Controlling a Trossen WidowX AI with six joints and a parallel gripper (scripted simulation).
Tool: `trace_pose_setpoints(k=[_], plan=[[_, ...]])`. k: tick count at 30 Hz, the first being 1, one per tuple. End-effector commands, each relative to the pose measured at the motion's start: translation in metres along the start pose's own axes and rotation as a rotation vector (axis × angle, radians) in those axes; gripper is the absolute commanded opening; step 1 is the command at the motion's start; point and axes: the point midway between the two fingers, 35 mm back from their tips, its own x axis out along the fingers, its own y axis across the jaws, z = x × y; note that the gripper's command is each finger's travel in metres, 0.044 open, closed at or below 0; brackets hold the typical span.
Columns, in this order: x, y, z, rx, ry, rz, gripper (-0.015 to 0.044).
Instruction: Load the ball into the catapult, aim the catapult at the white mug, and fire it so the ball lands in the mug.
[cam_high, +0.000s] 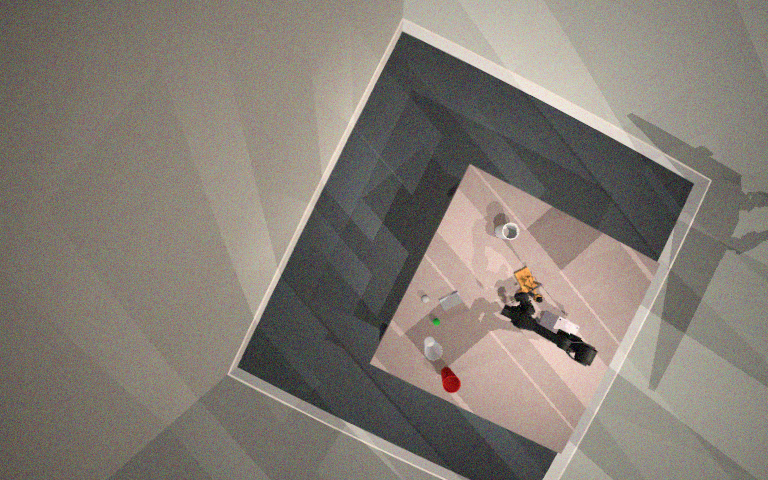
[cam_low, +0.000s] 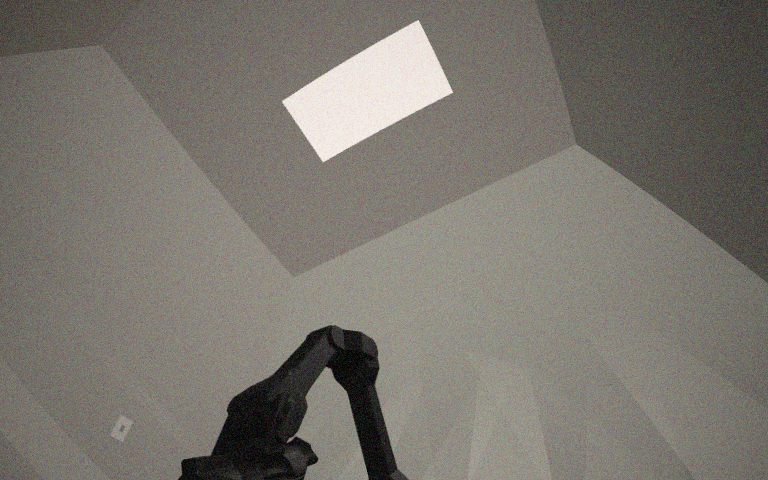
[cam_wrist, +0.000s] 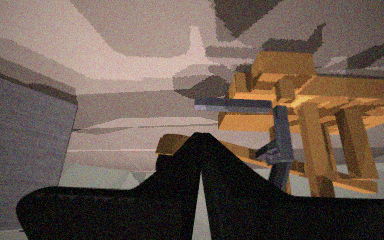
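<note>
claw (cam_wrist: 200, 145) shut | catapult (cam_wrist: 305, 110) blocks right | grey box (cam_wrist: 35, 145) blocks left

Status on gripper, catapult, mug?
Gripper shut, holding nothing, low beside the catapult. Ball not visible in the wrist view now. White mug upright beyond the catapult; nothing between them.

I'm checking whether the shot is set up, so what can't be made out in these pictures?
- Ball: wrist view, shut claw covers the catapult cup, so loading is unconfirmed.
- Aim: top view, catapult and white mug too small to judge alignment.
- Table objects: exterior view shows only the arm, cut off at the bottom edge.
</note>
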Motion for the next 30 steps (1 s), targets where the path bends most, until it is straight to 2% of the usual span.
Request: trace_pose_setpoints(k=[1, 15, 19, 21, 26, 28, 30], plan=[[0.007, 0.002, 0.003, -0.008, 0.009, 0.0, 0.0], [0.033, 0.005, 0.027, -0.008, 0.009, 0.001, 0.0], [0.031, 0.005, 0.027, -0.008, 0.009, 0.001, 0.0], [0.01, 0.001, 0.023, -0.008, 0.007, -0.001, 0.0], [-0.074, 0.001, -0.005, -0.005, 0.001, -0.004, 0.0], [-0.095, 0.004, -0.016, -0.005, 0.001, -0.005, 0.0], [-0.1, 0.005, -0.019, -0.005, 0.001, -0.005, 0.0]])
